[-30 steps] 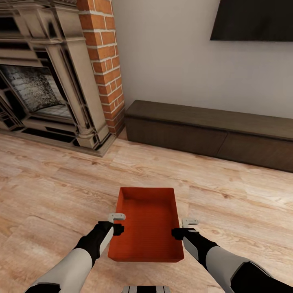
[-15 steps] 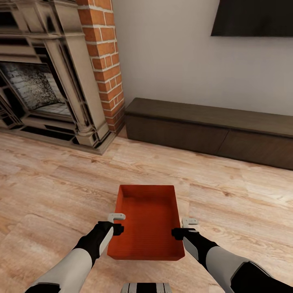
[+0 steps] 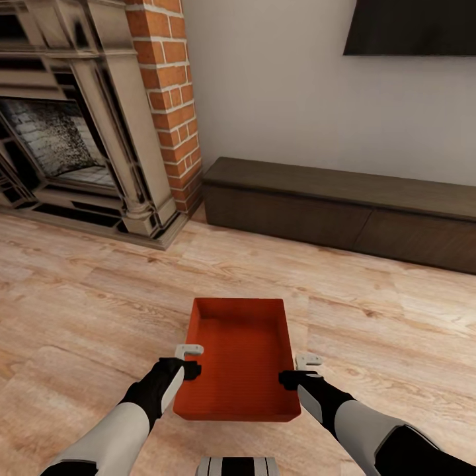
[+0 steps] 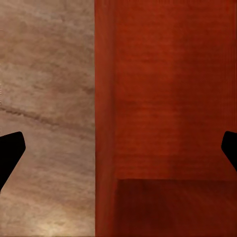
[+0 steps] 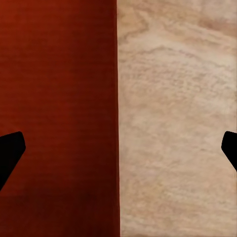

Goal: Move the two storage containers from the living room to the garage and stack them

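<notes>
A living room with a light wood-plank floor, a red brick fireplace at left, a long low dark cabinet along the white wall and a black TV above it. In front of the robot, one orange-red storage container sits between both arms, open side up. The left gripper straddles its left wall and the right gripper its right wall; in both wrist views the jaws stand spread wide, each astride a rim, not pinching. This looks like the first pickup, so next both jaws likely need to close on the walls together before lifting
</notes>
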